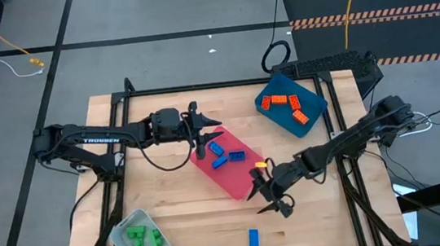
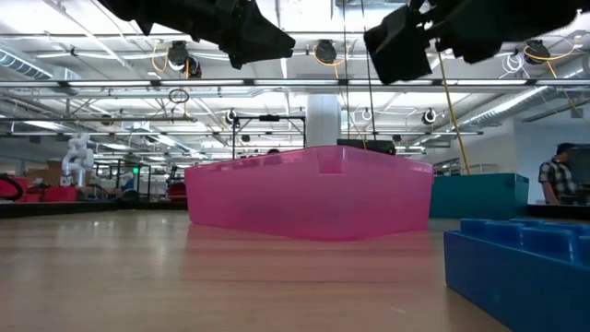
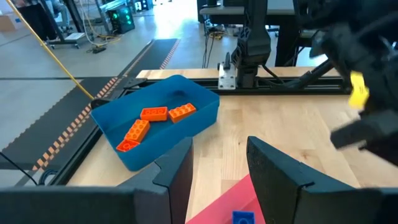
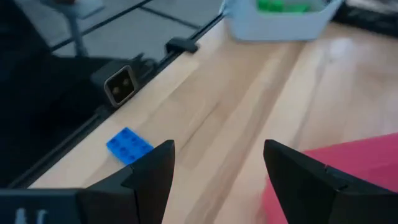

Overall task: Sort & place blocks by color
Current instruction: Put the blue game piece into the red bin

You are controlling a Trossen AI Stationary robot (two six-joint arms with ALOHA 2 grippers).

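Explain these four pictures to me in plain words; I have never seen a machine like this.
Two dark robot arms work at a wooden table. One picture looks straight down, one sits at table height, and two come from cameras on the arms' wrists. The left tool hovers over the pink-red tray, which holds blue blocks. The right tool hangs beside that tray, fingers apart. Both tools hold nothing. A dark blue tray holds orange blocks, a pale grey tray green blocks. One loose blue block lies on the table.
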